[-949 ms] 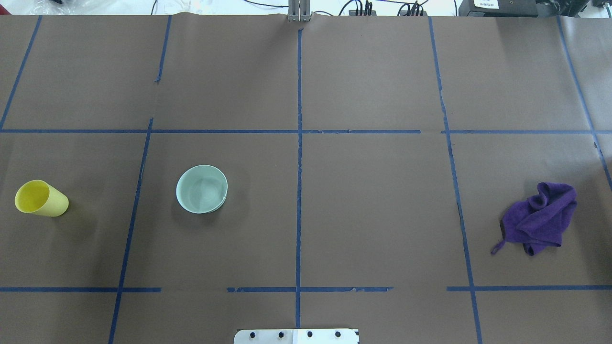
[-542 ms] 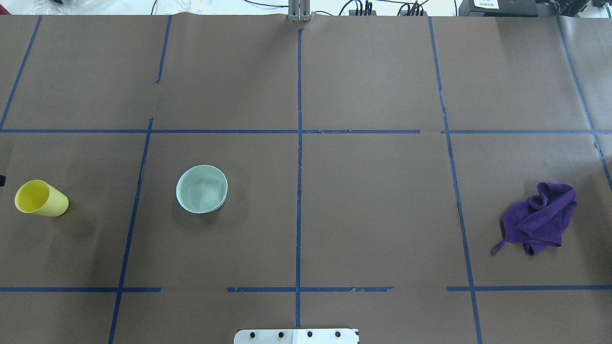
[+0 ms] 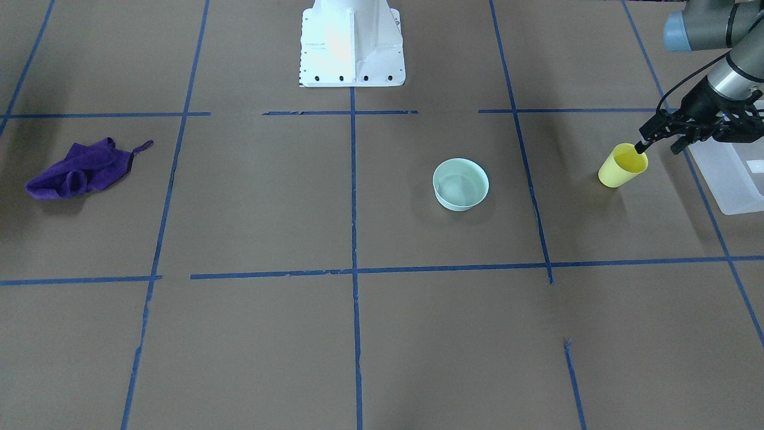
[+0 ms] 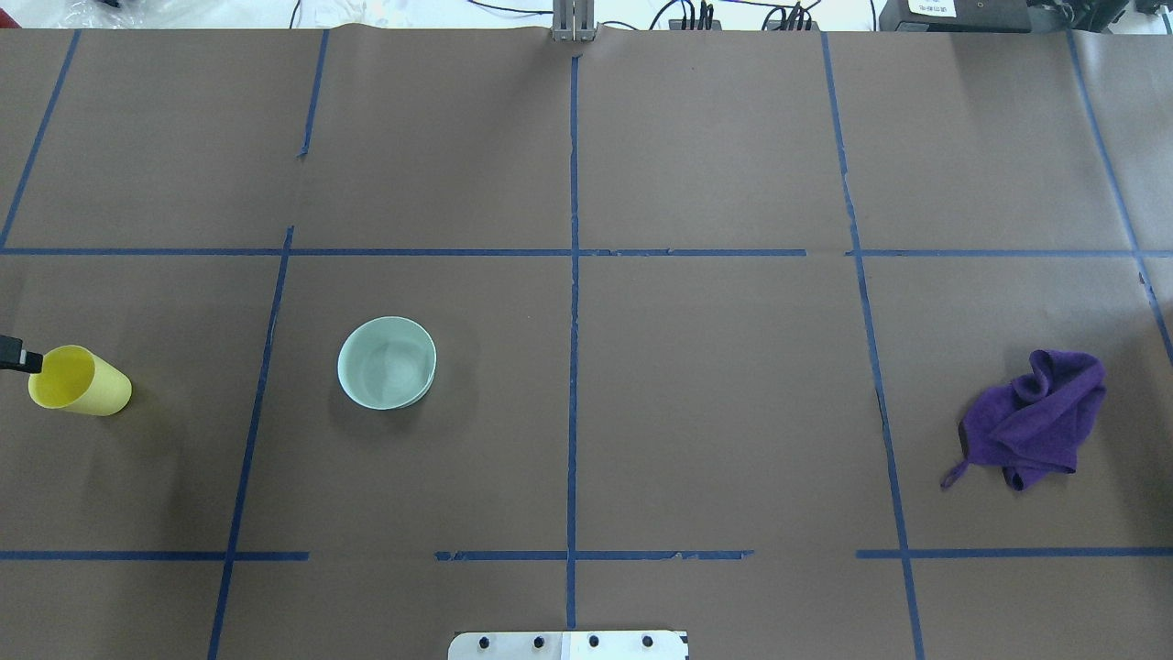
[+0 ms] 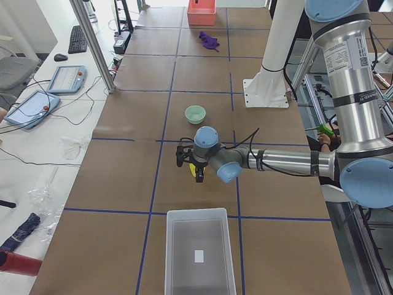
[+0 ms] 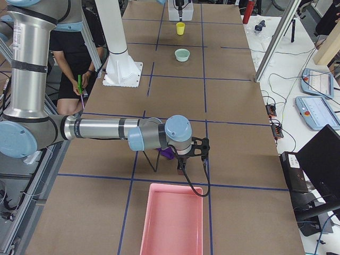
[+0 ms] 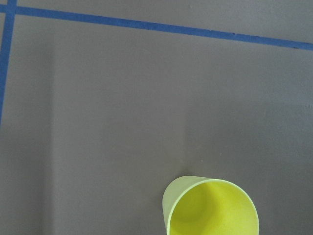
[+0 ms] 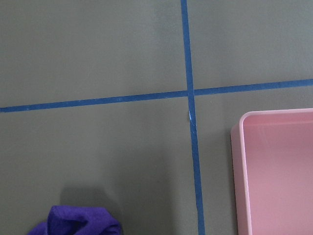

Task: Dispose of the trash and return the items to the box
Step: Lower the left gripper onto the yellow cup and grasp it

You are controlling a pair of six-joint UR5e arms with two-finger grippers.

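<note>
box (image 5: 184, 246): a translucent frosted tub with low straight walls and a small white label is set at the table's left end, just beyond the cup. Nothing is seen in it, so it is judged to be waiting for the items.
left gripper (image 3: 658, 147): it is held low beside the cup with its fingers spread and one black tip over the rim. Nothing is pinched. A grasp on the cup's wall is judged to be in preparation.
yellow cup (image 4: 81, 380): it is stood upright on the brown paper (image 4: 715, 394), mouth up, between the box and the bowl. The plastic is smooth, tapered and handleless, and is thought light and easily tipped.
bowl (image 4: 387, 362): a round, pale green, glossy bowl is set mouth up, well apart from the cup.
purple cloth (image 4: 1035, 422): soft fabric with a small loop is left crumpled in a heap on the right side.
right gripper (image 6: 190, 159): it is held near the cloth and the pink tray. Its fingers are spread.
pink tray (image 6: 172, 223): an opaque, smooth, round-cornered tray is placed at the right end, possibly meant for trash.
</note>
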